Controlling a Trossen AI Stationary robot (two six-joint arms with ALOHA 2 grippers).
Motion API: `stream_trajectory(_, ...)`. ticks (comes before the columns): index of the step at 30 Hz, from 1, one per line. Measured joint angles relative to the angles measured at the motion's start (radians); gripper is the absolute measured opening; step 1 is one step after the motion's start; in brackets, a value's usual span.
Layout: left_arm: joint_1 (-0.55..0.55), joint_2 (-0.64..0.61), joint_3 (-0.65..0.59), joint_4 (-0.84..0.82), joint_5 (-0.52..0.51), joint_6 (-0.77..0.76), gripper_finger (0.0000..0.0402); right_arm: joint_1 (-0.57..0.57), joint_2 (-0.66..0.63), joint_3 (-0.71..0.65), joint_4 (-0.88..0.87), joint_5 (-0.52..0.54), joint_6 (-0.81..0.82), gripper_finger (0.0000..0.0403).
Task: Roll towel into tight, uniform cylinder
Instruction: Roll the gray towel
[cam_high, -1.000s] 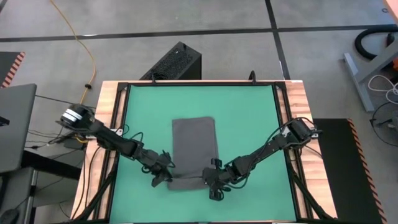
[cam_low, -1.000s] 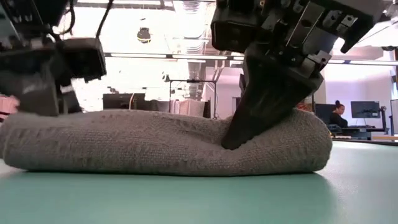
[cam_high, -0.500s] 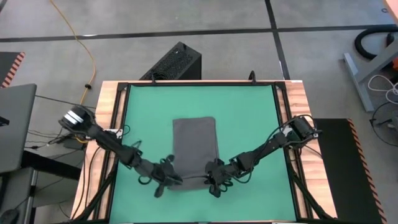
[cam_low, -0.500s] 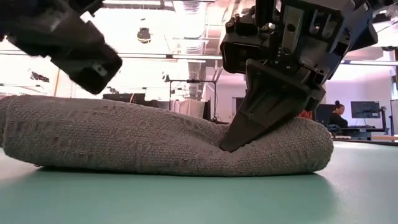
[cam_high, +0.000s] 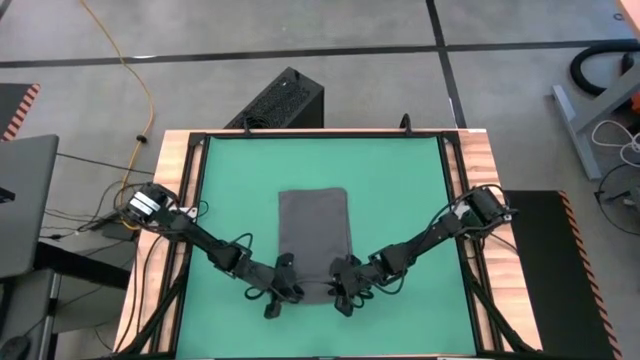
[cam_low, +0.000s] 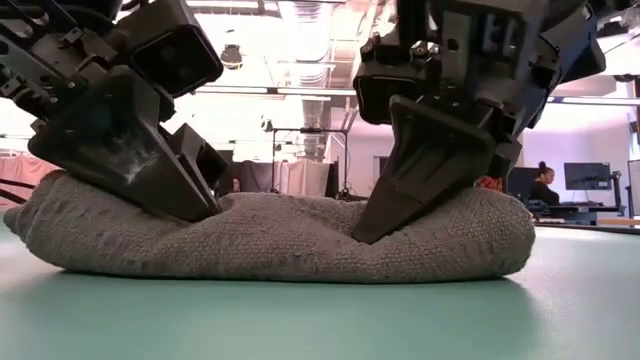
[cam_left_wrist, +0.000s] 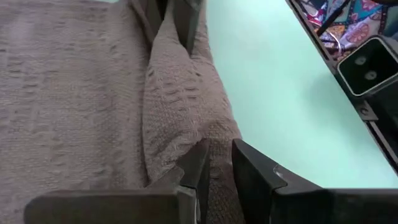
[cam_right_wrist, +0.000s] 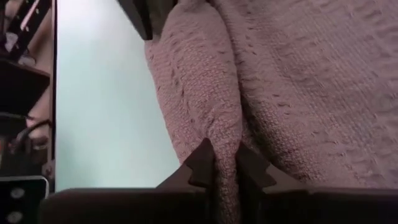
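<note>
You're seeing both grippers, L (cam_high: 284, 292) & R (cam_high: 343, 290), at the towel's near edge, jaws nearly closed, pinching the towel's (cam_high: 312, 225) first roll to hold it tight.

Seen from above, the rolled near end of the towel (cam_high: 312, 292) lies partly under both arms. At counter height, the left gripper (cam_low: 195, 205) and right gripper (cam_low: 372, 228) sink into the cloth, tips buried. Whether a white tag shows cannot be told.
</note>
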Motion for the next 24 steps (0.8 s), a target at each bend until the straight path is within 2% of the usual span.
stream_trajectory(7,0.000,-0.002,0.001,-0.065,-0.051,-0.004,0.0021,-0.035,-0.026,0.000,-0.010,-0.120,0.003,0.0136)
stream_trajectory(11,0.001,-0.002,0.001,-0.067,-0.059,-0.008,0.0003,-0.028,-0.085,-0.006,-0.047,-0.112,-0.052,0.0172)
stream_trajectory(19,0.001,-0.002,0.001,-0.074,-0.068,-0.019,0.0000,0.054,-0.199,-0.005,-0.236,0.124,-0.082,0.0188)
stream_trajectory(24,0.001,-0.002,0.000,-0.071,-0.068,-0.019,0.0000,0.159,-0.209,-0.004,-0.245,0.330,-0.086,0.0185)
